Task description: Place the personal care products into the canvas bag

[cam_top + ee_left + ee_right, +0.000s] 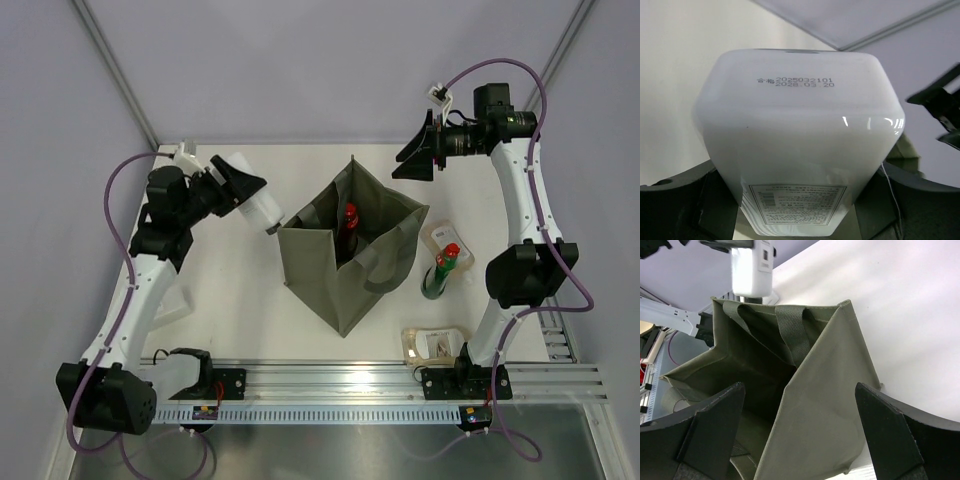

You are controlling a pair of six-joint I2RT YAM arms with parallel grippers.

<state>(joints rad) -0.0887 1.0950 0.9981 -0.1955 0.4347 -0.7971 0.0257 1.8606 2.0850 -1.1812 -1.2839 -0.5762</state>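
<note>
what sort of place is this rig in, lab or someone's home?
Likely a lab test cell: arms bolted to an aluminium rail, a white table, plain grey walls with metal framing.

One bag (330,270), one white bottle (262,208), two red-capped bottles (350,215) (441,270), two pouches (445,237) (435,343)

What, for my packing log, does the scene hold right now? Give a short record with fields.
left fingers: closed on the white bottle, held in the air left of the bag, cap end towards it
right fingers: open, empty, above the bag's far right side
canvas bag: upright, mouth open, mid-table
inside bag: red bottle, top showing
outside bag: green bottle upright to the right of the bag; beige pouch behind it; pale packet near the right arm's base
</note>
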